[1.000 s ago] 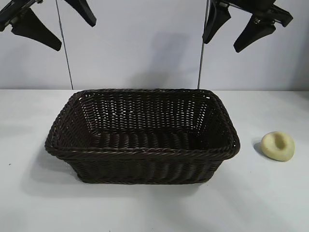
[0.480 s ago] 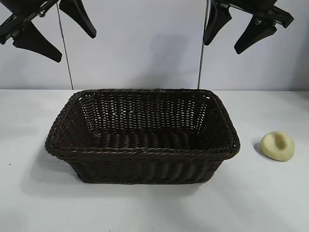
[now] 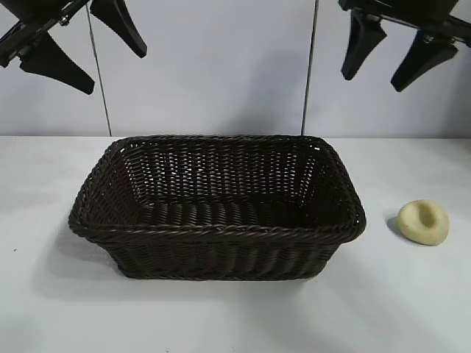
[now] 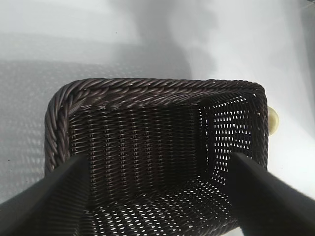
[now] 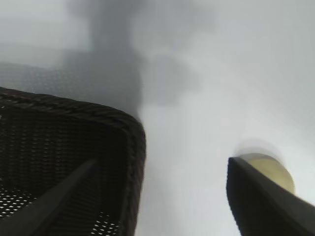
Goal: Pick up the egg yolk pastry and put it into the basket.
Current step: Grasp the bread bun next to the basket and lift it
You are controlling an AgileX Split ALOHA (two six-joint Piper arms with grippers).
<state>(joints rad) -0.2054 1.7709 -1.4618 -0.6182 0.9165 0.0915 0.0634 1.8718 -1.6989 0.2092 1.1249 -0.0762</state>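
Observation:
The egg yolk pastry (image 3: 423,222), a small pale yellow lump with a dimpled top, lies on the white table to the right of the basket (image 3: 218,229), a large dark brown wicker one with nothing in it. High at the top right hangs my right gripper (image 3: 386,70), open and empty, above the gap between basket and pastry. Its wrist view shows the pastry (image 5: 271,171) partly behind one finger and the basket's corner (image 5: 133,142). My left gripper (image 3: 110,66) hangs open and empty at the top left, over the basket (image 4: 147,91); the pastry (image 4: 273,121) peeks past the basket's far end.
A white table (image 3: 412,309) carries everything, with a pale wall behind. Two thin vertical cables (image 3: 307,73) hang in front of the wall behind the basket.
My right gripper has shifted to the right and slightly down, toward the pastry's side. The left gripper has moved slightly down; the basket and pastry have stayed put.

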